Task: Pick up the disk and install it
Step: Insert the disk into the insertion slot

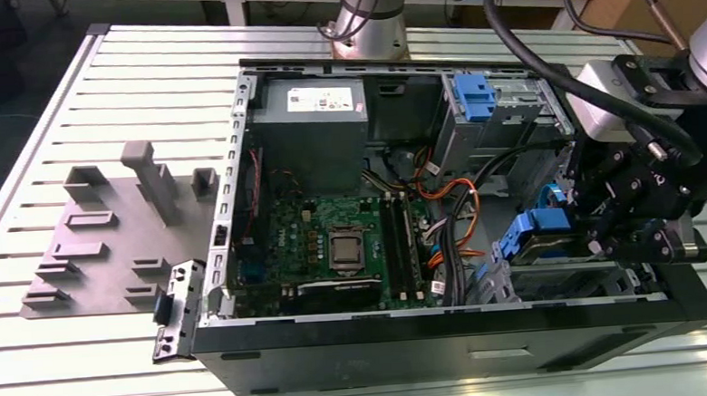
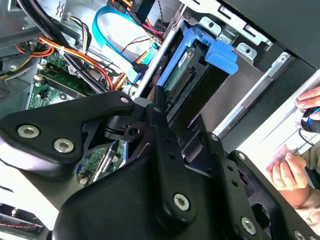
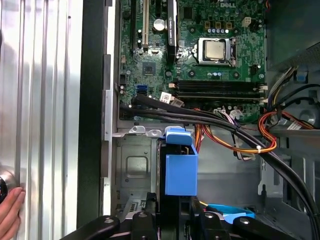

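The disk (image 1: pixel 548 249) sits in its bright blue carrier frame (image 1: pixel 527 228), tilted at the mouth of the drive bay in the case corner nearest the exterior view's right. In the first wrist view the blue carrier (image 3: pixel 180 170) stands up between my black fingers (image 3: pixel 150 216). The second wrist view shows the disk's connector edge (image 2: pixel 181 80) under the blue frame (image 2: pixel 212 50), with one finger (image 2: pixel 158 107) against its side. My gripper (image 1: pixel 580 236) is shut on the disk, just above the bay.
The open computer case (image 1: pixel 458 338) lies on a slatted table (image 1: pixel 83 357). Inside are the motherboard (image 1: pixel 331 244), a grey power-supply box (image 1: pixel 313 118), another blue drive carrier (image 1: pixel 475 96) and cable bundles (image 3: pixel 225 127). A person's hand (image 2: pixel 287 172) rests beside the case.
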You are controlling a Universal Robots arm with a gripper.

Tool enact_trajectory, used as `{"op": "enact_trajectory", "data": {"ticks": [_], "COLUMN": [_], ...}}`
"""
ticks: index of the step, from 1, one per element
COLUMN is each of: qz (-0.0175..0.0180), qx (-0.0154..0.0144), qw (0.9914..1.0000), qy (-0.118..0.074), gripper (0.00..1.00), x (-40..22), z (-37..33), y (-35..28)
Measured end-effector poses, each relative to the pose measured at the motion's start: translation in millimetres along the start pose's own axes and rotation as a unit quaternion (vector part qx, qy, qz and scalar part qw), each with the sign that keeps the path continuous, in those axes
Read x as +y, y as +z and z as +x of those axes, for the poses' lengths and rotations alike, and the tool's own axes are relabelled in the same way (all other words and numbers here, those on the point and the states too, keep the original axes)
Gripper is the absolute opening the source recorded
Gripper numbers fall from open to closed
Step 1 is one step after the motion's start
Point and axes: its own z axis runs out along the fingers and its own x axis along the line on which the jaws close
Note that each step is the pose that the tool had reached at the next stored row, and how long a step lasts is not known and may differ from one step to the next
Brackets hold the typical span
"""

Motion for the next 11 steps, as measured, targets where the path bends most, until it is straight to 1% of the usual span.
{"op": "enact_trajectory", "data": {"ticks": [3, 9, 11], "qz": [0.0000, -0.0002, -0.0002], "qx": [-0.0002, 0.0000, 0.0001], "qw": [1.00000, 1.00000, 1.00000], "qy": [0.000, 0.000, 0.000], "gripper": [0.35, 0.35, 0.35], "x": [-0.1, -0.5, -0.5], "z": [0.1, 0.3, 0.3], "y": [1.3, 9.4, 9.6]}}
